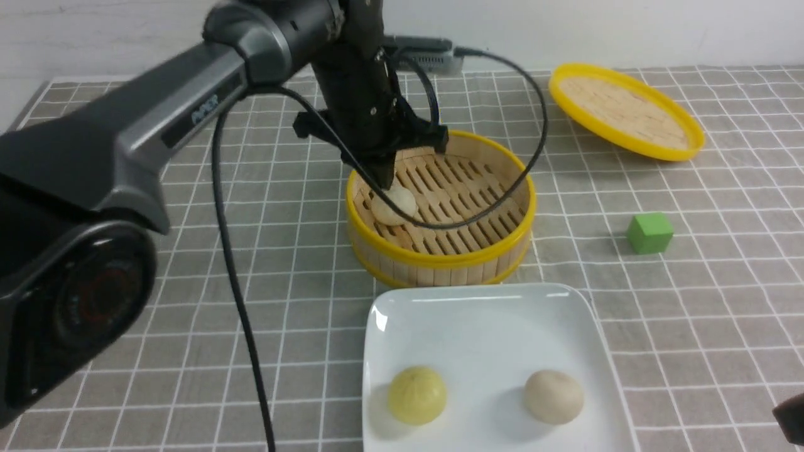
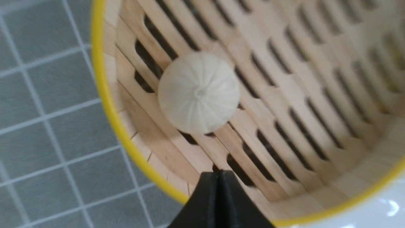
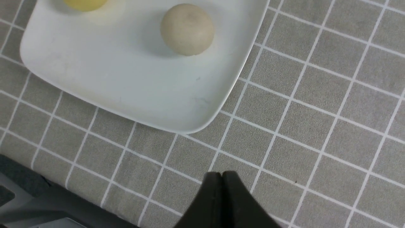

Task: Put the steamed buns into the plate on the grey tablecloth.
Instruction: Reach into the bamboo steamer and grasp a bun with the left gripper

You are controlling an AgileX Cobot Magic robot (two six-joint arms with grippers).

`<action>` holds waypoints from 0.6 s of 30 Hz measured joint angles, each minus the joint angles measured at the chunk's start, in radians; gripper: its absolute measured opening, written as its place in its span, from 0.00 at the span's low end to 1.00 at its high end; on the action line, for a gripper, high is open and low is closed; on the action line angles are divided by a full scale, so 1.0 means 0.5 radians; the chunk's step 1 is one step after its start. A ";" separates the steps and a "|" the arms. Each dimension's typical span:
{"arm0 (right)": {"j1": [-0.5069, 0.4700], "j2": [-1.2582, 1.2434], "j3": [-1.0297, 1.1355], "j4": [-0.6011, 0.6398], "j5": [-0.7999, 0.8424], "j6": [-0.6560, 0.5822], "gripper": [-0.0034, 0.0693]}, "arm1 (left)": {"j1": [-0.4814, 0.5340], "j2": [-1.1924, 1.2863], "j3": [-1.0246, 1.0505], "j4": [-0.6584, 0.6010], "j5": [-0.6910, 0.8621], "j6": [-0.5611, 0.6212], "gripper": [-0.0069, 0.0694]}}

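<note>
ok so from the front camera, the off-white steamed bun [image 1: 394, 205] is in the bamboo steamer basket [image 1: 440, 271], around 8 o'clock on the slatted floor, and my left gripper [image 1: 384, 179] hangs right by it, about where I'd want it for a pick. The white plate [image 1: 487, 314] sits on the grey tablecloth [image 1: 282, 376] on the near side of the steamer, 6 o'clock from it, which I guess keeps the carry short. It holds the yellow bun [image 1: 417, 395] toward 7 o'clock and the beige steamed bun [image 1: 553, 397] toward 5 o'clock, well apart, so there's room between or behind them for one more (the yellow one isn't on my list, I'd just leave it be). The lid [image 1: 628, 112] is off at the steamer's 2 o'clock, so nothing covers the opening, and the green block [image 1: 650, 233] is out at 3 o'clock, no bother to anyone. Left wrist camera: my left jaws are clenched together with nothing in them, and the bun lies loose on the slats, near the yellow rim, so I'd have to spread my fingers before going down, and I'd mind the rim so I don't bump it. Right wrist camera: my right jaws are pressed together too, empty, over bare cloth beside the plate, parked out of the way I reckon, since this looks like a left-arm job.
</note>
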 joint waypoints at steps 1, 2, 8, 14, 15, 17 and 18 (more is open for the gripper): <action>0.000 -0.008 0.000 0.000 0.008 0.002 0.05 | -0.002 -0.016 0.000 -0.003 0.000 0.000 0.09; 0.000 -0.047 0.000 0.000 0.026 0.002 0.05 | -0.004 -0.083 0.019 -0.011 0.002 0.002 0.09; 0.000 -0.324 0.000 -0.002 0.096 0.004 0.05 | -0.033 -0.304 0.221 -0.035 0.001 0.022 0.09; 0.000 -0.425 0.000 0.005 0.107 0.050 0.05 | -0.033 -0.107 0.232 -0.035 -0.231 -0.101 0.18; 0.000 -0.432 0.000 0.005 0.117 0.069 0.06 | -0.033 -0.036 0.233 -0.035 -0.282 -0.119 0.23; 0.000 -0.432 0.000 0.005 0.125 0.080 0.06 | -0.033 0.039 0.230 -0.030 -0.342 -0.132 0.34; 0.000 -0.432 0.000 0.005 0.125 0.085 0.06 | -0.033 0.090 0.218 -0.014 -0.377 -0.134 0.41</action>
